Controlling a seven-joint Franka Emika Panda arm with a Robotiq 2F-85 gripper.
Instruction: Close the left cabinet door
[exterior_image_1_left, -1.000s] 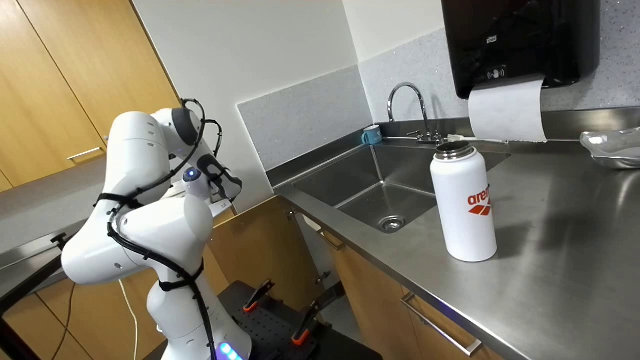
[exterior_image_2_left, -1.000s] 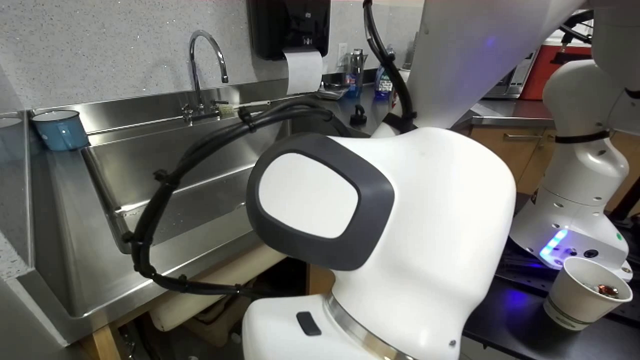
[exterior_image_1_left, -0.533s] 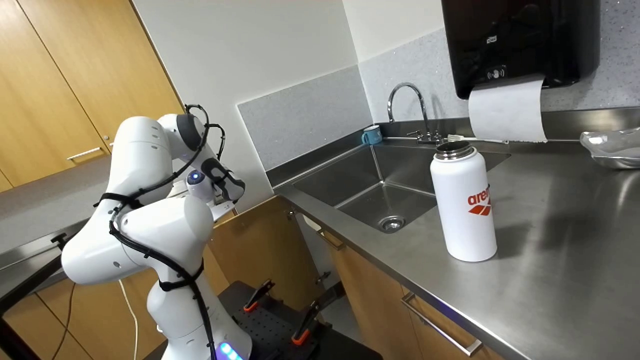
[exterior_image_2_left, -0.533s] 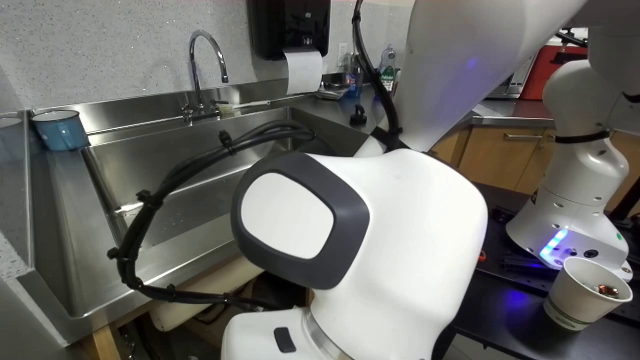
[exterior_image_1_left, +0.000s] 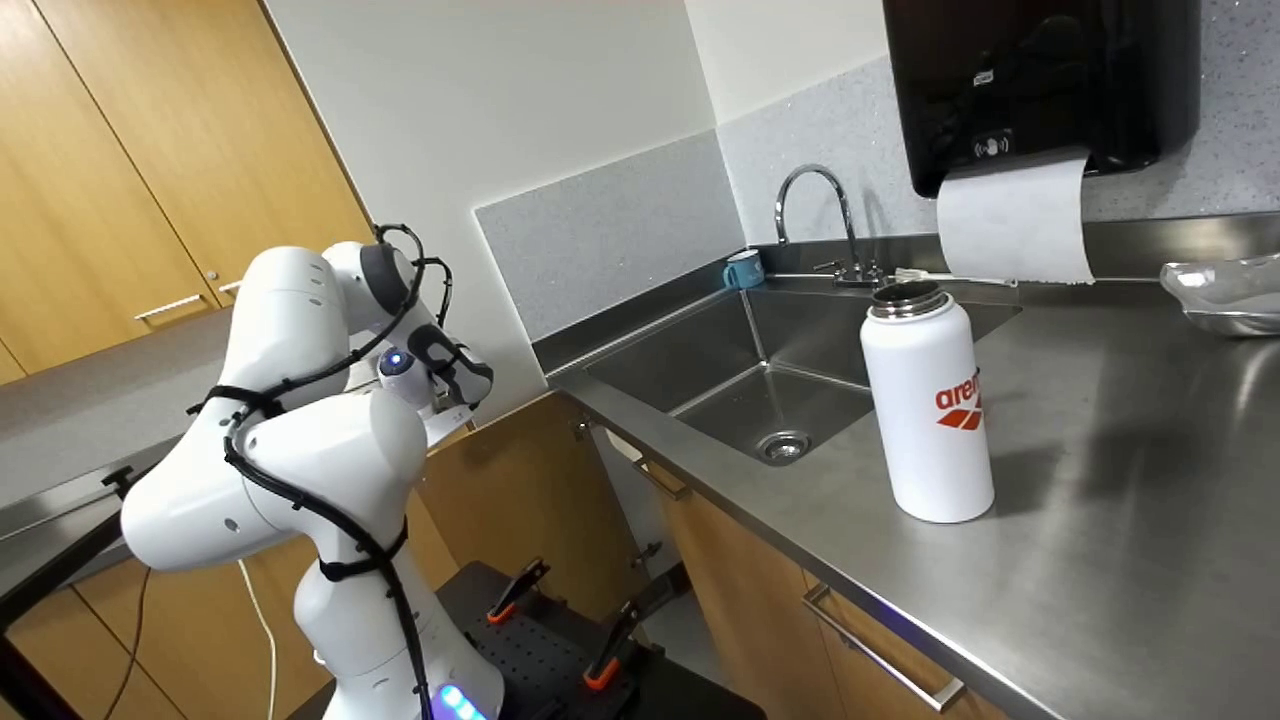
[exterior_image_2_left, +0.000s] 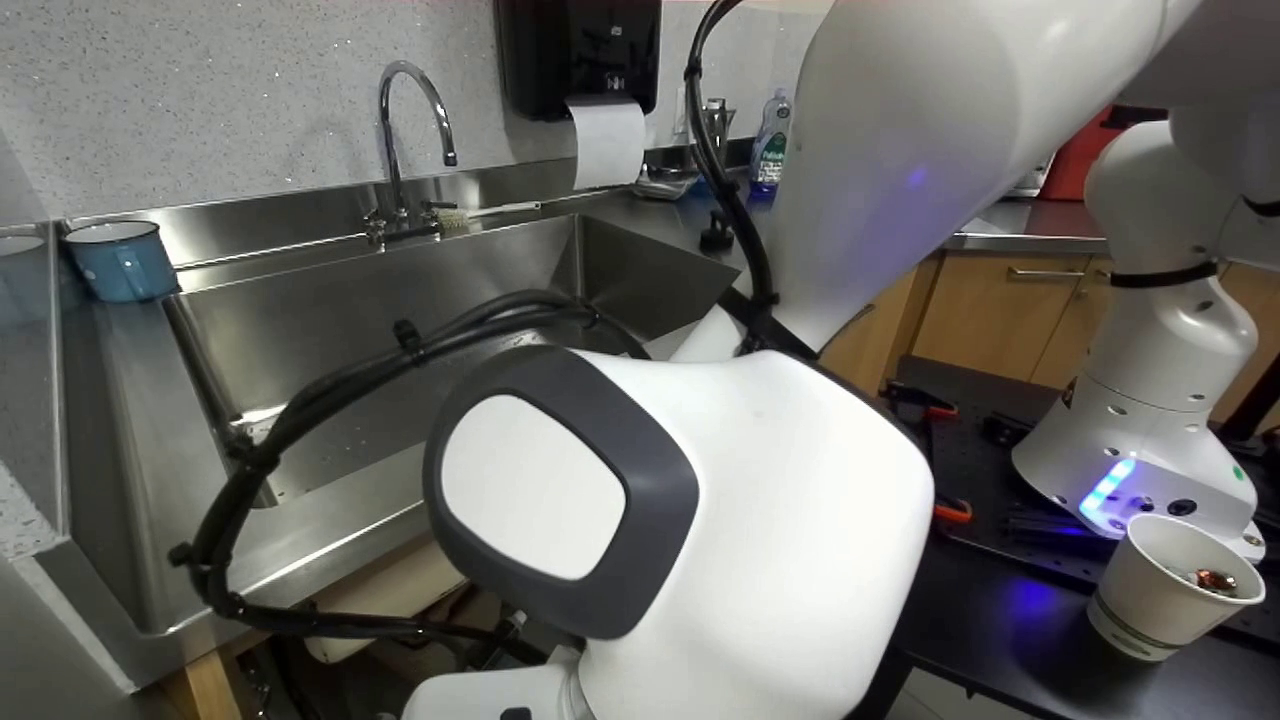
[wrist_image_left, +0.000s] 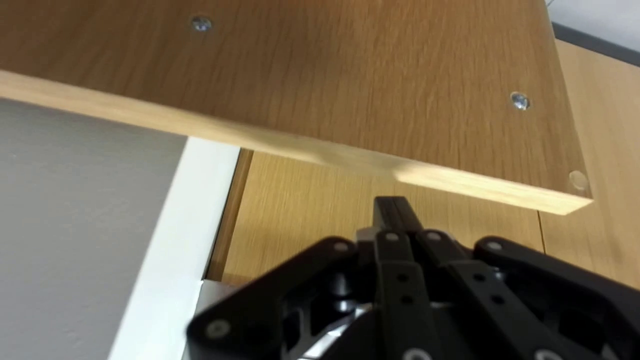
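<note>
The left cabinet door (exterior_image_1_left: 520, 490) stands open below the sink in an exterior view, its inner face and hinges showing; part of it is hidden behind my arm. In the wrist view, the door (wrist_image_left: 350, 75) fills the top, with two screws and a pale edge. My gripper (wrist_image_left: 391, 201) is shut and empty. Its fingertips appear just past that pale edge, over a lighter wood face behind; I cannot tell whether they touch the door. The gripper is hidden in an exterior view behind the arm, and the door does not show clearly beside the open space under the sink (exterior_image_2_left: 590, 270).
A black mounting table (exterior_image_1_left: 690, 690) with clamps (exterior_image_1_left: 605, 650) stands close to the open door. A pipe shows under the sink. A white bottle (exterior_image_1_left: 930, 420) and a blue mug (exterior_image_2_left: 118, 260) stand on the counter. A paper cup (exterior_image_2_left: 1170, 590) stands near the robot base.
The arm has lowered and shifted, moving down and left in an exterior view and slightly down and right in another. The door has not visibly moved.
</note>
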